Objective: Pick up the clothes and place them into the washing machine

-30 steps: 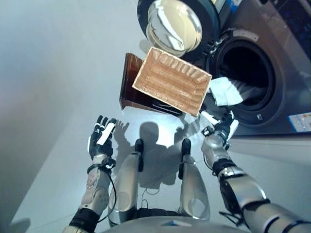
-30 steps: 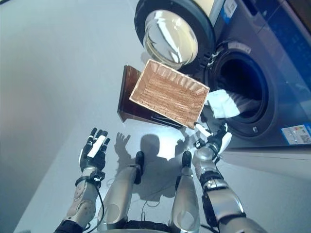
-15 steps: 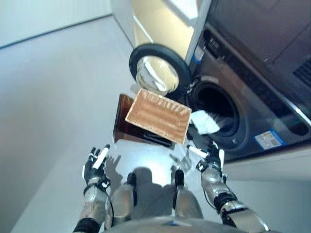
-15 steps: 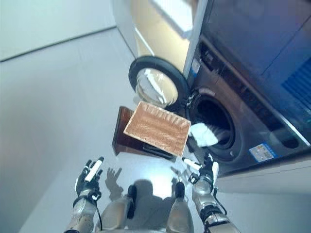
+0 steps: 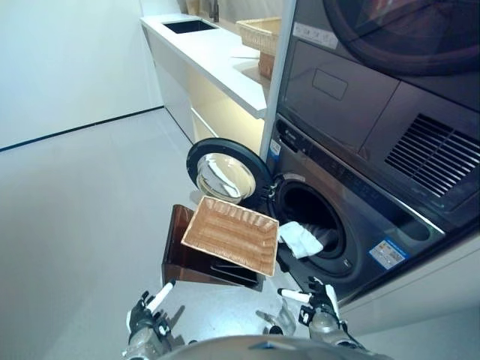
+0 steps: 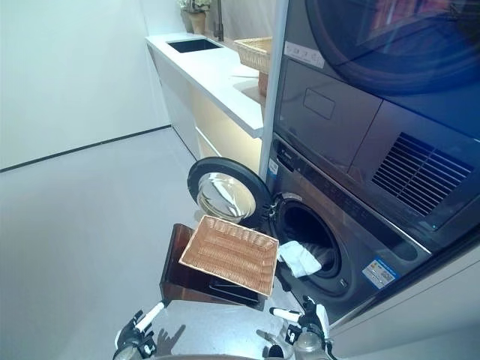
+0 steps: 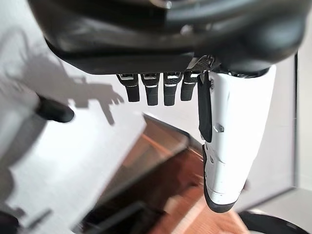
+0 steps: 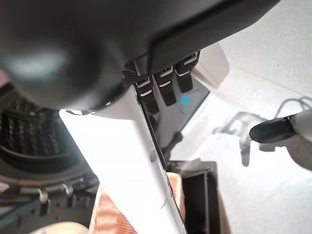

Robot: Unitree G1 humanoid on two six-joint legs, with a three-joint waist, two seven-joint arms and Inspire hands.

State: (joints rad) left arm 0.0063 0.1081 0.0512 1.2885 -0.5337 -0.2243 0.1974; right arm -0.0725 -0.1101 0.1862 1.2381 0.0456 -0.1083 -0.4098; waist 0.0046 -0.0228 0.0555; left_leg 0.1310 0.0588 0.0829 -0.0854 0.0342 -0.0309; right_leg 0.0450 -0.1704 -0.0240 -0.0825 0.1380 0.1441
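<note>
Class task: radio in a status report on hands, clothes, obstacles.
Left hand and right hand open, empty. White clothes hanging out of washing machine drum. Wicker basket empty, beside open door.

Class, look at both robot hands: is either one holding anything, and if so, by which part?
Nothing is held. The left hand and the right hand are both open and empty.

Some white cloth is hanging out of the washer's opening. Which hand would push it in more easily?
Probably the right hand: it hangs open just below the washer, nearest the cloth. The left hand, also open, sits on the near side of the basket.
</note>
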